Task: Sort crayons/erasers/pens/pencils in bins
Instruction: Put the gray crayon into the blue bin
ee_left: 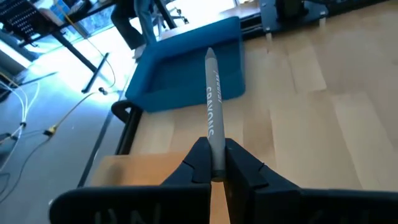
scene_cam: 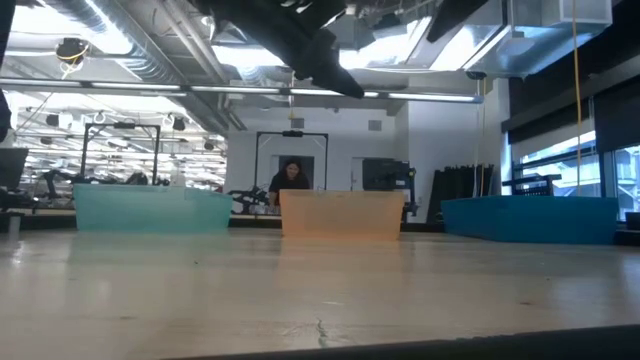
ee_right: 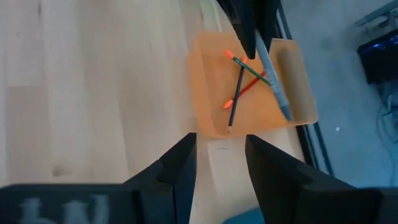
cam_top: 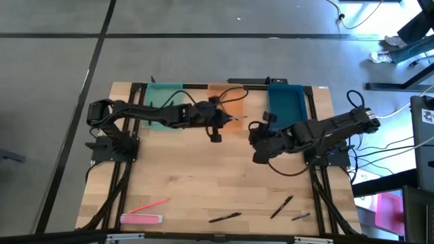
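Observation:
My left gripper (cam_top: 221, 123) hangs above the orange bin (cam_top: 229, 103) and is shut on a grey crayon (ee_left: 211, 93), which sticks out past its fingertips toward the blue bin (cam_top: 285, 102). The right wrist view shows the crayon (ee_right: 273, 81) over the orange bin (ee_right: 205, 93), where a black stick and a red stick lie crossed. My right gripper (ee_right: 221, 149) is open and empty, over the table in front of the blue bin. The teal bin (cam_top: 163, 102) stands at the far left. A pink eraser (cam_top: 141, 219), a pink pencil (cam_top: 153, 205) and black pens (cam_top: 225, 217) lie near the front edge. My left gripper pinches the crayon's rear end (ee_left: 216, 158) between its two fingers. The fingers point toward the table's right, slanting down, and lie along the crayon. The crayon juts forward from the fingertips, lifted clear above the orange bin.
The three bins stand in a row along the far edge; the low view shows the teal bin (scene_cam: 150, 210), the orange bin (scene_cam: 340, 215) and the blue bin (scene_cam: 530, 218). Two more dark sticks (cam_top: 281, 207) lie at the front right. A person sits in the room behind.

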Motion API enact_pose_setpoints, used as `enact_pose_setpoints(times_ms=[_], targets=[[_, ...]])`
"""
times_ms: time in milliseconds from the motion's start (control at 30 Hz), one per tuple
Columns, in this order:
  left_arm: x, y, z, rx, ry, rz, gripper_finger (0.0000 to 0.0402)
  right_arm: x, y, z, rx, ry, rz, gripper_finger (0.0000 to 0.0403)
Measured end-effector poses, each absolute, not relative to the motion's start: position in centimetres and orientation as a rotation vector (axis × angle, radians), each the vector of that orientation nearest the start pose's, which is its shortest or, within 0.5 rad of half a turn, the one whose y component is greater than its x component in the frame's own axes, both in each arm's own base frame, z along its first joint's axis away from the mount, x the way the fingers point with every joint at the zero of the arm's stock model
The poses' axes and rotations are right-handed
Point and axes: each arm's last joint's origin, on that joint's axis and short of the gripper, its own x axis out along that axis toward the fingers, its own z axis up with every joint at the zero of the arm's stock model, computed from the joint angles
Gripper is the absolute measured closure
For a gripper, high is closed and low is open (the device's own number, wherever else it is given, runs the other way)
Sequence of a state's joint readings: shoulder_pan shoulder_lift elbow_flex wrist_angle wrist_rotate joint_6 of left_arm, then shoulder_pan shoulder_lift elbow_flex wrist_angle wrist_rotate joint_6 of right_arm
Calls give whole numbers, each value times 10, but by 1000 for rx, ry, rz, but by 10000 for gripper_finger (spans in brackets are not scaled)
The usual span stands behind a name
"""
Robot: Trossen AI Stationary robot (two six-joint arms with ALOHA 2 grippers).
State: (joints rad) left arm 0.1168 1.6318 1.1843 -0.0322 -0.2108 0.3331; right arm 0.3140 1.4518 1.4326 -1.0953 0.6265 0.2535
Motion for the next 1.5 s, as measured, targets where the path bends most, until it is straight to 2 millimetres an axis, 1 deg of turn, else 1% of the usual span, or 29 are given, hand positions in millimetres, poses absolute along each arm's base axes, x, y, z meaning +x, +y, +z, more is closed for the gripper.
enact_pose_setpoints(times_ms=[167, 367, 500, 633, 767, 867, 1000, 1300, 1400, 1500], targets=[[366, 38, 271, 365, 526, 207, 396, 278, 66, 328, -391, 1007, -364, 261], [367, 27, 271, 373, 521, 178, 396, 298, 58, 315, -481, 1030, -390, 261], [367, 24, 271, 377, 523, 182, 396, 310, 51, 304, -554, 1057, -418, 261], [367, 24, 271, 375, 522, 177, 395, 317, 45, 295, -592, 1092, -446, 261], [367, 24, 271, 375, 523, 177, 394, 320, 40, 291, -590, 1110, -459, 266], [367, 24, 271, 375, 524, 177, 394, 321, 36, 291, -570, 1109, -478, 278], [367, 24, 271, 375, 524, 177, 394, 322, 33, 291, -563, 1109, -488, 306], [367, 25, 271, 376, 523, 180, 393, 322, 33, 291, -571, 1113, -477, 366], [367, 25, 271, 376, 525, 178, 393, 322, 34, 291, -570, 1119, -454, 374], [367, 25, 271, 379, 527, 177, 393, 322, 34, 291, -566, 1117, -451, 371]])
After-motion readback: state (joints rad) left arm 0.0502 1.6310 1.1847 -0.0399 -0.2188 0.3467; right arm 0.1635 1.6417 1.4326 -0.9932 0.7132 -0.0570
